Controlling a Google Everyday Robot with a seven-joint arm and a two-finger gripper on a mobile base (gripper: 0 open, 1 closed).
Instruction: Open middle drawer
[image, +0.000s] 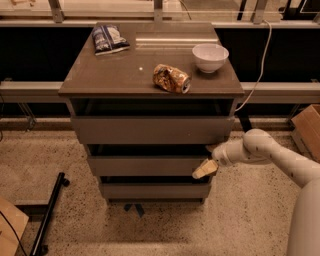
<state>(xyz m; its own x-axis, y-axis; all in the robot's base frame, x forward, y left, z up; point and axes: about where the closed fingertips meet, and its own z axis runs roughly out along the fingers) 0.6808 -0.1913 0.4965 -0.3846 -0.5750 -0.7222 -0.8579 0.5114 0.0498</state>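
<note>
Hovering: end effector (207, 161) | beside right end of middle drawer (145, 165) front

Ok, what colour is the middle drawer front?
The middle drawer front is plain grey-brown, camera view; gripper at its right end.

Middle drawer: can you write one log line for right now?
thing: flat grey-brown middle drawer | gripper: at its front's right end

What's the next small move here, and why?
Probably a short pull straight out, toward the camera. The pincer sits open at the right end of the middle drawer, its upper finger at the dark gap above the front's top edge, and the drawer looks barely out, if at all.
</note>
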